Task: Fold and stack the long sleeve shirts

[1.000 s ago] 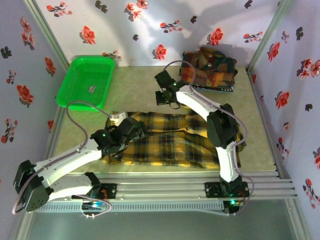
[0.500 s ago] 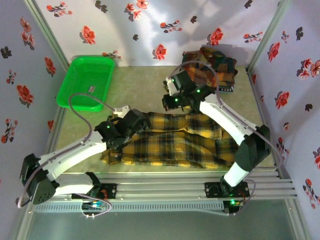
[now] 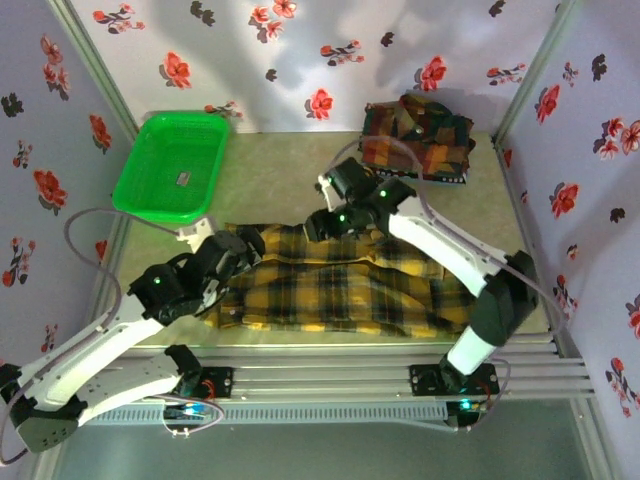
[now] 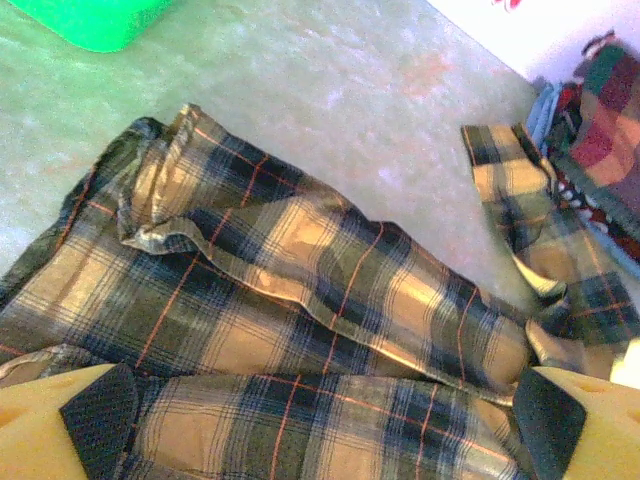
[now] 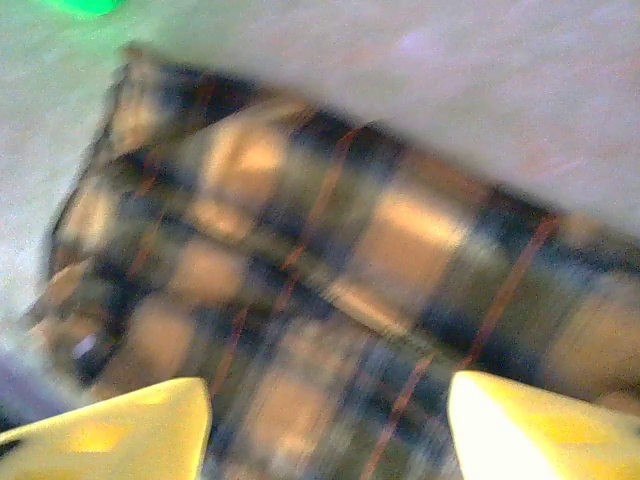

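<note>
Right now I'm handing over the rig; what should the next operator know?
Left gripper: open, empty, high over the near-left end of the yellow shirt.
Right gripper: open, empty, over its far edge.
Yellow shirt: flat mid-table, a sleeve laid across it.
Done: red-green shirts piled at far right.
To do: finish folding the yellow shirt, stack it on that pile.

My left arm runs low from its base at the near left, then the forearm angles up toward the middle. My left end effector (image 3: pixel 238 250) points away from me and slightly right, jaws spread wide. On my left wrist camera its dark-padded fingertips (image 4: pixel 98 420) sit at the two lower corners. My right arm rises from its base, bends at the elbow far right, and stretches leftward and away. My right end effector (image 3: pixel 318 222) tilts downward, its yellow fingers (image 5: pixel 120 430) standing well apart.
</note>
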You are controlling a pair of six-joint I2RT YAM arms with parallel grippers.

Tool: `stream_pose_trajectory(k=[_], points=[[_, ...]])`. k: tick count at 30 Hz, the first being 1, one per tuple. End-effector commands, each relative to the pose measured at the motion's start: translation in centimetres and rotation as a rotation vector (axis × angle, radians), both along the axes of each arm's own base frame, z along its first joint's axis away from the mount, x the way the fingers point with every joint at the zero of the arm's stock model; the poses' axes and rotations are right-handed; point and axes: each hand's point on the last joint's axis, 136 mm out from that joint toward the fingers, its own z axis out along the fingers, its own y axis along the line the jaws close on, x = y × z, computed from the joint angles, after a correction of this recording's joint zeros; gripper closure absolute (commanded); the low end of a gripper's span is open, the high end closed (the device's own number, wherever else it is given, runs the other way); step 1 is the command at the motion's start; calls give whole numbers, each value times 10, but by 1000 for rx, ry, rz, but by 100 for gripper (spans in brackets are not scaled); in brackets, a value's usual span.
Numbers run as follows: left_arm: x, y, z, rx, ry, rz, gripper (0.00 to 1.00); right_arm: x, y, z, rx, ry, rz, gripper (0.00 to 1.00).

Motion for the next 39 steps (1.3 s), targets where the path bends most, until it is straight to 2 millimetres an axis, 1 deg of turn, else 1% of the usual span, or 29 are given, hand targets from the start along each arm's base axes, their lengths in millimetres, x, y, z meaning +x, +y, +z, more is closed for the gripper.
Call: stream_pose_trajectory(k=[1,4,7,13,15,18,21,25,30,32,33,35,37,39], points=[[0,-24,0,61,-22,-127,0,57,-44,-35,-212,-19,-182,25],[-3,-33,0,95,-20,-176,0,100,-57,-57,-292,-31,-245,18],[-4,-38,3,91,-27,-200,0,137,-61,-72,-306,-41,-295,16],[-8,-49,16,59,-45,-234,0,194,-76,-100,-343,-66,-391,12],[-10,-51,19,59,-44,-242,0,207,-79,-114,-329,-53,-410,12],[-12,-55,22,51,-41,-248,0,221,-85,-131,-348,-50,-430,12],[-12,-59,26,44,-40,-252,0,228,-86,-152,-344,-35,-434,12],[-12,-60,30,33,-39,-244,0,229,-88,-174,-344,2,-439,13],[-13,-56,33,33,-40,-228,0,226,-86,-192,-347,34,-442,15],[-13,-55,34,34,-43,-224,0,223,-85,-201,-343,58,-437,19],[-13,-53,35,34,-45,-222,0,221,-85,-204,-345,72,-437,25],[-14,-52,37,36,-51,-221,0,216,-83,-209,-338,101,-435,40],[-14,-48,39,45,-55,-216,0,210,-81,-212,-326,129,-434,63],[-15,-44,41,48,-60,-208,0,207,-80,-210,-308,139,-441,78]])
